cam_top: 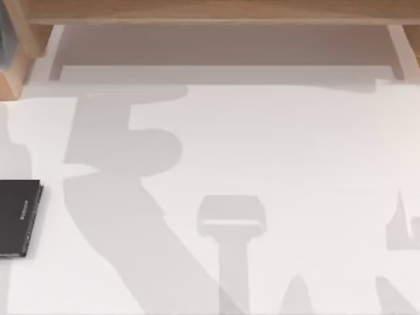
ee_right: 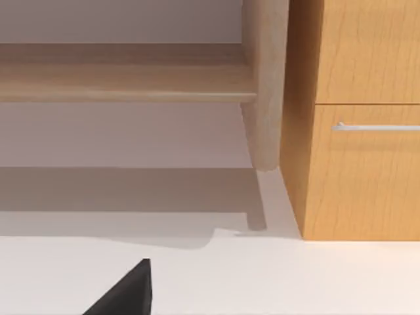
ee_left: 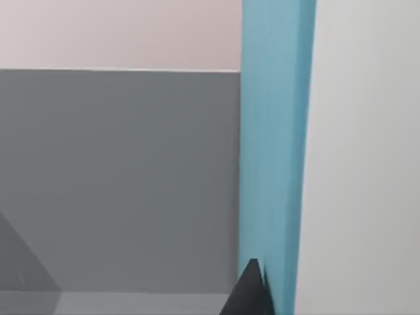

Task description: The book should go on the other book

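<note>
The other book (cam_top: 18, 216), flat and black with pale lettering on its spine edge, lies at the left edge of the white table (cam_top: 282, 138). The teal-blue book (ee_left: 272, 151) stands on edge as a tall strip in the left wrist view, raised in front of a grey background. My left gripper (ee_left: 252, 294) is shut on it, one dark fingertip (ee_left: 249, 295) pressed against its cover. A dark piece of my right gripper (ee_right: 125, 295) hangs above the white tabletop, facing the wooden furniture.
A wooden shelf unit (cam_top: 210, 10) runs along the table's far edge. In the right wrist view a wooden post (ee_right: 266, 85) stands beside a cabinet with a metal drawer handle (ee_right: 374, 126). Arm shadows fall across the tabletop.
</note>
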